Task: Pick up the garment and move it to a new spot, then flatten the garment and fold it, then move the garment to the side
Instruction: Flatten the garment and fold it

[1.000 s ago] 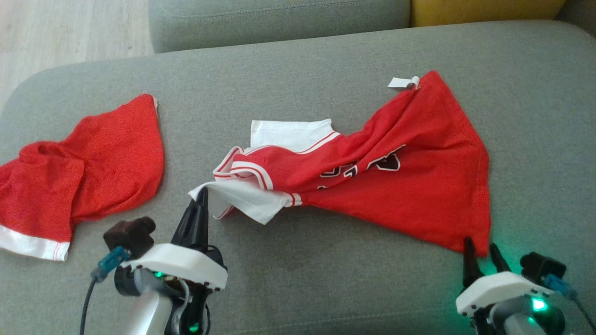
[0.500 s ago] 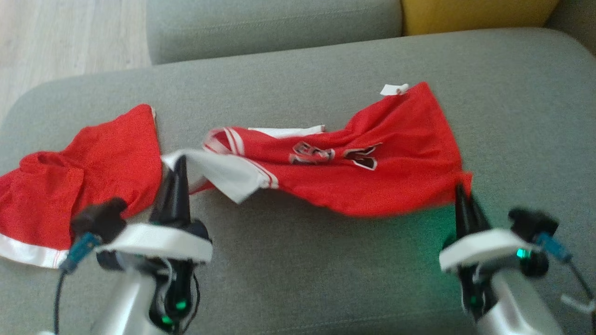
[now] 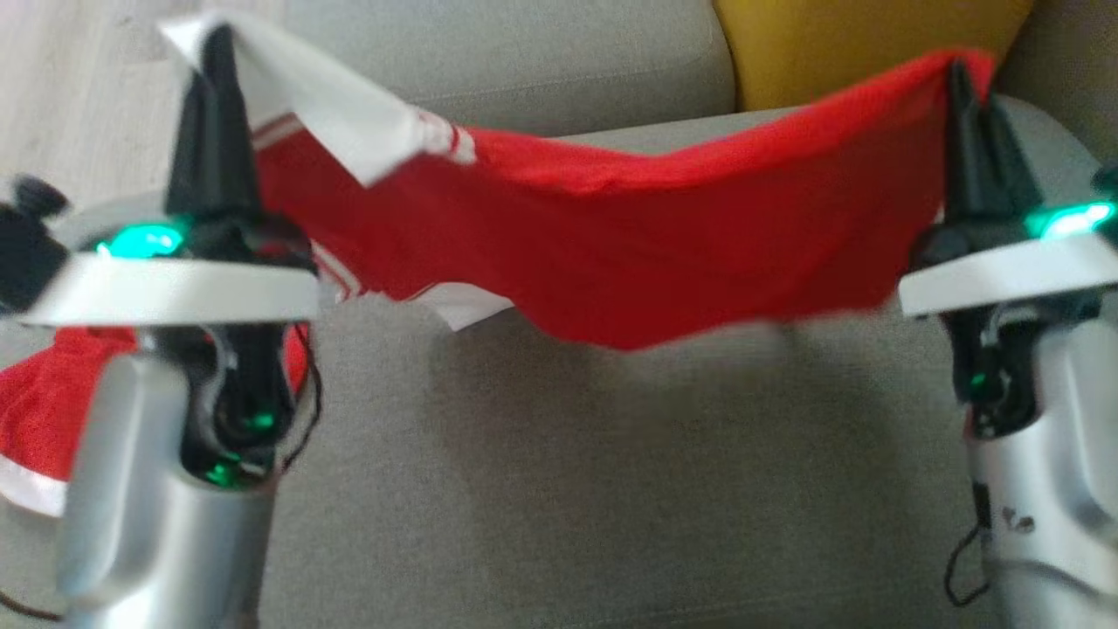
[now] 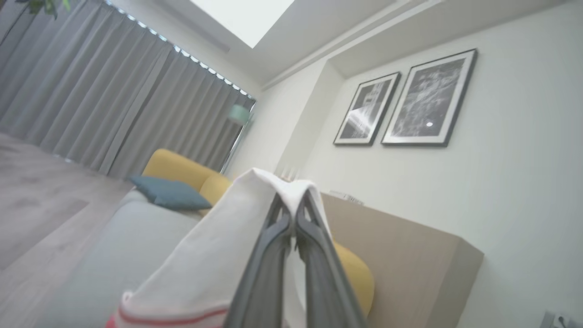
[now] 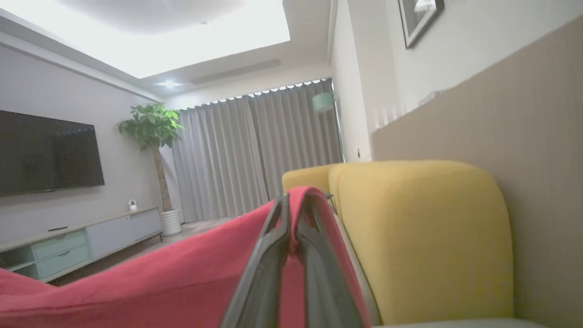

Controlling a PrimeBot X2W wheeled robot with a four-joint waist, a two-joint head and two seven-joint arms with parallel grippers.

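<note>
The garment, a red jersey with white trim, hangs stretched in the air between my two grippers above the grey sofa seat. My left gripper is shut on its white-trimmed end at the upper left; the left wrist view shows the white cloth draped over the closed fingers. At the upper right my right gripper is shut on the red corner, and the right wrist view shows red fabric pinched between its fingers. The middle of the garment sags.
A second red garment with a white band lies on the seat at the lower left, partly behind my left arm. A yellow cushion and the grey sofa back stand beyond. Wooden floor lies at the far left.
My right gripper has shut on the garment's red corner. Both arms have risen and spread, lifting the garment off the seat and stretching it out. The head camera has also shifted.
</note>
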